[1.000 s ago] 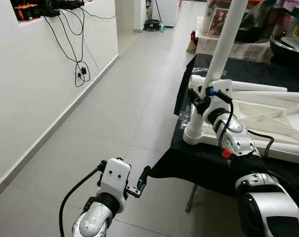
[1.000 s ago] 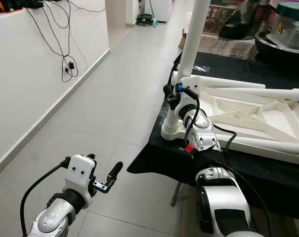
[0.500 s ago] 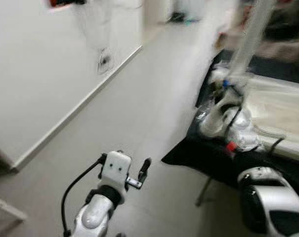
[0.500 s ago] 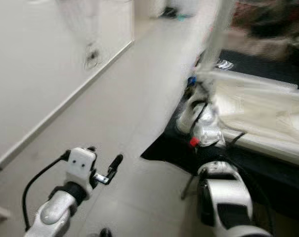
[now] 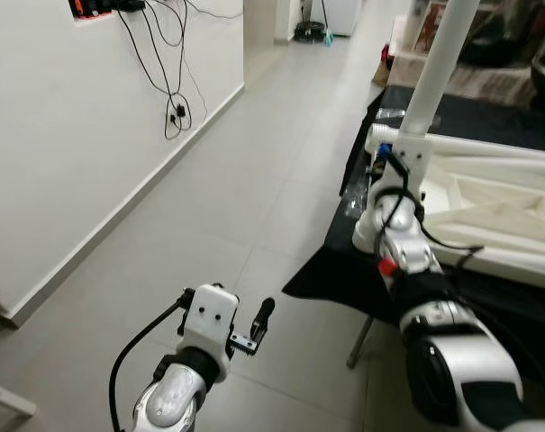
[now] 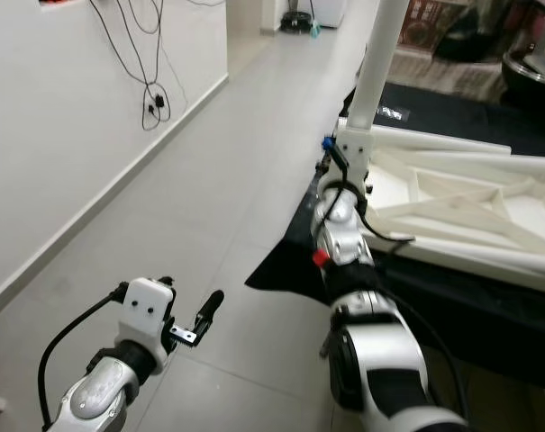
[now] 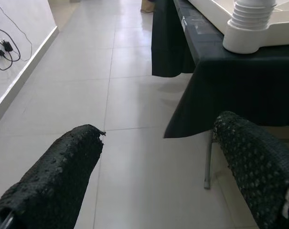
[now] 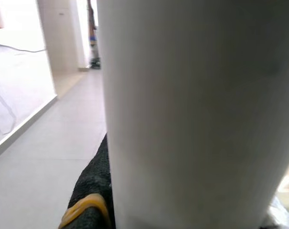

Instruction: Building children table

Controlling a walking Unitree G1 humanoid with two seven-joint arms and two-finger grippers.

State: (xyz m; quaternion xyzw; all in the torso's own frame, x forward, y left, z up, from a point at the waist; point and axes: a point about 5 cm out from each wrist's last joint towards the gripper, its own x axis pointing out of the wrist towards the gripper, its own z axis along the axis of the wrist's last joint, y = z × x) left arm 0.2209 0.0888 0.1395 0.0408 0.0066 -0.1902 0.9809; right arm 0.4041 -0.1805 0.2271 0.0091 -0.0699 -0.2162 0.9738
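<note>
A white children's table top [image 5: 488, 211] lies upside down on a black-clothed table [image 5: 340, 270]. One white leg [image 5: 439, 63] stands upright in its near left corner socket [image 7: 251, 28]. My right gripper [image 5: 381, 171] is shut on this leg just above the socket. In the right wrist view the leg [image 8: 197, 114] is pressed close, with one black finger [image 8: 89, 193] beside it. My left gripper [image 5: 257, 326] hangs open over the tiled floor, left of the table. Its two fingers [image 7: 53, 186] stand wide apart with nothing between them.
A second white leg [image 5: 475, 148] lies across the table top. A white wall with hanging black cables [image 5: 175, 112] runs along the left. The tiled floor [image 5: 254, 180] stretches between the wall and the table. A thin metal support [image 5: 359, 340] stands under the cloth's corner.
The whole view has swung and blurred midway, so the camera has moved. My right gripper stays on the upright leg, and my left gripper stays open over the floor.
</note>
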